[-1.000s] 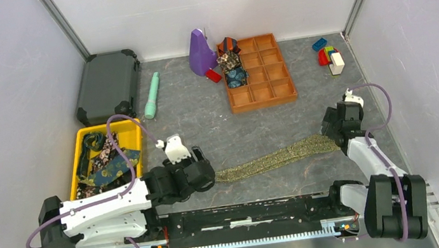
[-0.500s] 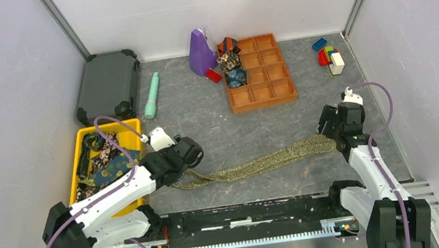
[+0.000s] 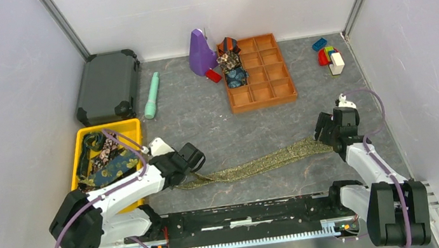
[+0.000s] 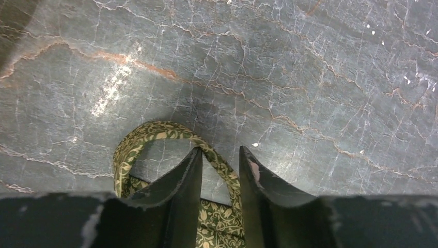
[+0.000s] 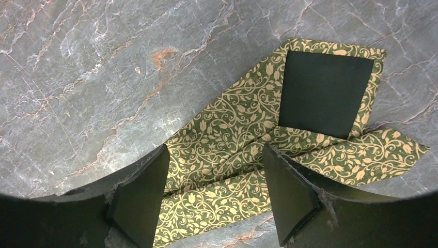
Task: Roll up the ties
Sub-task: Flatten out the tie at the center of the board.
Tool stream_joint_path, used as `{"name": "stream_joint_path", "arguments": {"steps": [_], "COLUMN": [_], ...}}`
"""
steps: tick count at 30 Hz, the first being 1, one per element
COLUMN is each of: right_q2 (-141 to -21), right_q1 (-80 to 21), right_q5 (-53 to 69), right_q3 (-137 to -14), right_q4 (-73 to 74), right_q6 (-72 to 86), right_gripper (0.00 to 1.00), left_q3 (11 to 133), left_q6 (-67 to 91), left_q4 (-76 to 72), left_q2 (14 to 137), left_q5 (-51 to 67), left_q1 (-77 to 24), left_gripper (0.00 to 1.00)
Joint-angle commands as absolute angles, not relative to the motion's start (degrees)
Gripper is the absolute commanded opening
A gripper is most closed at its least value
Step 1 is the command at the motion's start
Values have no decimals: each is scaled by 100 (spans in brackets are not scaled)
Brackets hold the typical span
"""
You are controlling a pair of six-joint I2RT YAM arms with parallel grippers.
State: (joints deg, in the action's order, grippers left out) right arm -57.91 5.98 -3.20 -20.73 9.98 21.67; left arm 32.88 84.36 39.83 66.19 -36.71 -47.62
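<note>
An olive-gold patterned tie lies stretched across the table between my two arms. Its narrow end is folded into a standing loop. My left gripper is low over that loop, its jaws narrowed but still apart, with the fold's band running through the gap. The tie's wide end, flipped to show a black lining patch, lies under my right gripper, whose open fingers straddle it. More ties lie in a yellow bin. Rolled ties sit in an orange tray.
The yellow bin stands behind my left arm, a dark case behind it. A teal cylinder, a purple object and the orange compartment tray are at the back. Toy blocks sit far right.
My left arm swung left and down onto the tie's narrow end, and its jaws have narrowed around the fold. My right gripper lowered over the wide end, still open.
</note>
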Motion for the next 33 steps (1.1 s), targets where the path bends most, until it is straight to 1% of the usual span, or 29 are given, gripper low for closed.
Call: {"name": "stream_joint_path", "arguments": {"steps": [1, 5, 6, 7, 10, 12, 19, 22, 26, 30, 33], "right_q2": [-5900, -6000, -6016, -6035, -6062, -6104, -6396, -6587, -6764, -6844, -6877], "right_q1": [571, 571, 571, 571, 571, 571, 571, 571, 571, 572, 571], "right_q5": [-268, -252, -254, -250, -229, -229, -174, -150, -102, -87, -89], "right_q3": [-2008, -1997, -1995, -1998, -1969, -1954, -1869, -1859, -1860, -1864, -1890], "right_q4": [607, 543, 537, 528, 468, 421, 137, 42, -162, -239, -237], "right_q6": [2196, 2163, 2154, 2154, 2153, 2151, 2179, 2204, 2220, 2241, 2216], "right_gripper": [73, 73, 73, 73, 73, 73, 73, 73, 73, 73, 73], "left_q3": [3160, 3084, 3067, 3055, 3074, 3100, 3215, 3180, 3082, 3053, 3214], "left_q6": [8802, 8815, 8814, 8808, 8817, 8837, 9044, 9259, 9538, 9926, 10301], "left_q4": [3646, 3636, 3647, 3647, 3750, 3898, 4747, 5042, 5291, 5541, 5971], "left_q2": [6656, 6637, 6633, 6626, 6516, 6361, 5605, 5344, 5132, 4996, 4901], "left_q5": [-3778, -3750, -3729, -3698, -3598, -3553, -3535, -3500, -3387, -3296, -3351], "left_q1": [-4737, -4737, -4737, -4737, -4737, -4746, -4868, -5015, -5318, -5902, -6451], "left_gripper": [34, 25, 22, 16, 5, 4, 5, 9, 20, 33, 35]}}
